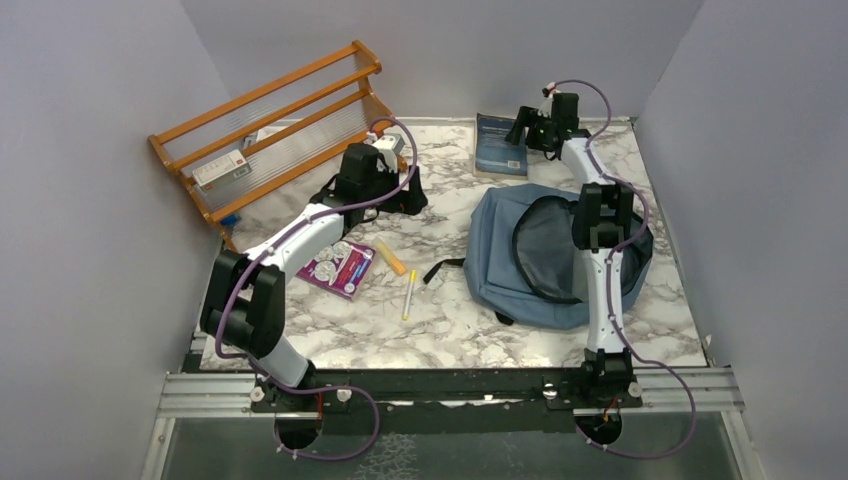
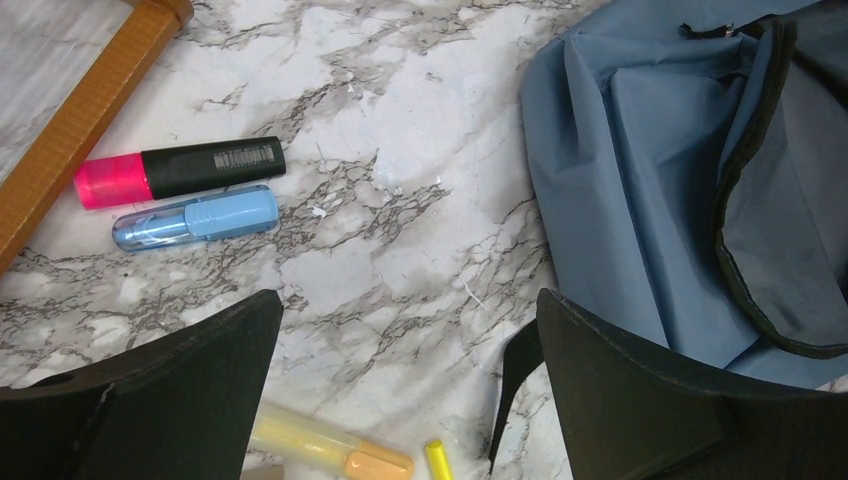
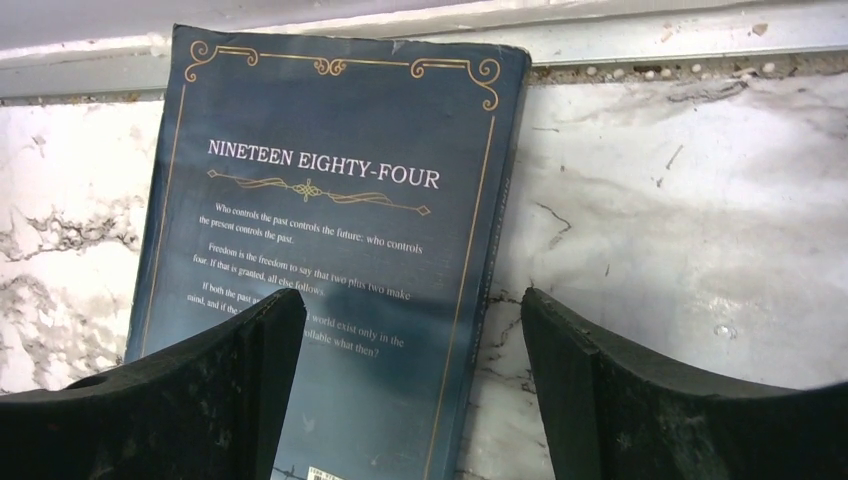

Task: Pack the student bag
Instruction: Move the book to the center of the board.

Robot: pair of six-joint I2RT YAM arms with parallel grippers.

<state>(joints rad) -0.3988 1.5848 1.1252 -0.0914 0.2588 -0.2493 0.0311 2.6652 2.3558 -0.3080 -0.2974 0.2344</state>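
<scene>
The right arm [image 1: 598, 290] is stretched across the student bag [image 1: 495, 245] and beyond its far side, where the right gripper [image 3: 412, 305] is held low and tipped downward, jaws spread apart. The left arm [image 1: 300, 235] is bent at the elbow, and the left gripper [image 2: 410, 310] is held to the left of the bag, jaws wide apart.

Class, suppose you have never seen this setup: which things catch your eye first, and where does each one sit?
The dusty-blue student bag dominates, lying unzipped on the right half of the marble table with its dark lining showing. An orange wooden rack stands in the far-left corner. At the far edge, the right gripper hangs open over a dark book titled Nineteen Eighty-Four.
</scene>
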